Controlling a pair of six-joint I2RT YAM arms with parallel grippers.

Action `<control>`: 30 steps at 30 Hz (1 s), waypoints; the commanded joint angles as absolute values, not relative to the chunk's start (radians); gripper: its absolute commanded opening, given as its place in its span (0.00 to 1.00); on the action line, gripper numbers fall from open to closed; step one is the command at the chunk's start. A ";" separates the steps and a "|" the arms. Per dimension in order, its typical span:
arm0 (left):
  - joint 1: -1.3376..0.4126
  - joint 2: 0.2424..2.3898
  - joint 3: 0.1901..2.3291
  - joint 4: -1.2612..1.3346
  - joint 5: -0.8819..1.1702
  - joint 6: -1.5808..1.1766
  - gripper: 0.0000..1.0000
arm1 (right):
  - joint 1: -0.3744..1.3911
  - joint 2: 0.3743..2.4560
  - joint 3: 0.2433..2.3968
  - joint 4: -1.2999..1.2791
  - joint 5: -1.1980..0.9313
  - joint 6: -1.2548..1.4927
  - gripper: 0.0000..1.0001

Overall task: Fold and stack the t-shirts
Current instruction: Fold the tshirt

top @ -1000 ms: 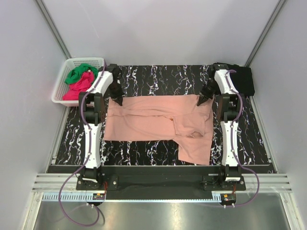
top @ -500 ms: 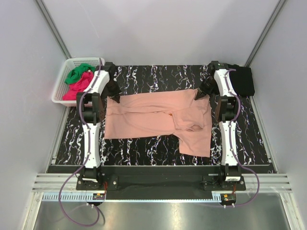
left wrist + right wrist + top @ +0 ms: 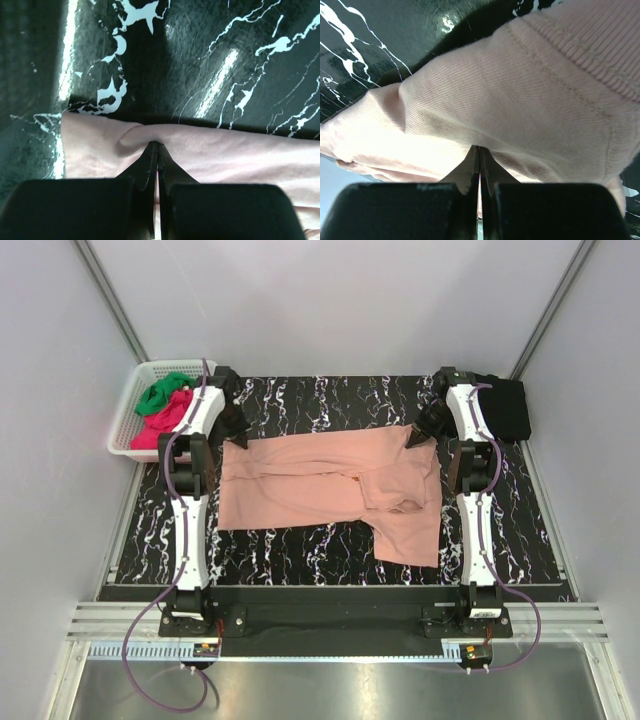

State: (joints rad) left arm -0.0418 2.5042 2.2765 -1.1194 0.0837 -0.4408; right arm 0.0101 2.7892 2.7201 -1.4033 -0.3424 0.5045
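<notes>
A salmon-pink t-shirt (image 3: pixel 320 485) lies spread across the black marbled table (image 3: pixel 330 400), with a flap hanging toward the near right. My left gripper (image 3: pixel 238 437) is shut on its far left corner; in the left wrist view the fingertips (image 3: pixel 155 145) pinch a raised fold of the pink cloth (image 3: pixel 225 155). My right gripper (image 3: pixel 415 436) is shut on the far right corner, and the pink cloth (image 3: pixel 520 100) bunches over the closed tips (image 3: pixel 480 148). A folded black t-shirt (image 3: pixel 508 408) rests at the far right. Green (image 3: pixel 165 392) and magenta-red (image 3: pixel 165 420) t-shirts sit in the basket.
A white plastic basket (image 3: pixel 130 435) stands off the table's far left corner. Grey walls enclose the table on three sides. Both arm bases are bolted to the near rail (image 3: pixel 330 618).
Both grippers have pulled the shirt's far edge away from the arm bases, toward the back of the table. The shirt has slid with them and lies flatter; the near-right flap has moved up.
</notes>
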 commanded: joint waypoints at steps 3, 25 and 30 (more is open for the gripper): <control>-0.052 2.519 2.332 -1.098 0.080 -0.428 0.00 | 0.005 2.738 2.714 -1.419 -0.299 0.485 0.00; -0.060 2.539 2.356 -1.066 0.132 -0.437 0.00 | -0.046 2.734 2.738 -1.374 -0.302 0.500 0.00; -0.049 2.533 2.359 -1.060 0.126 -0.434 0.00 | -0.046 2.734 2.734 -1.374 -0.321 0.492 0.00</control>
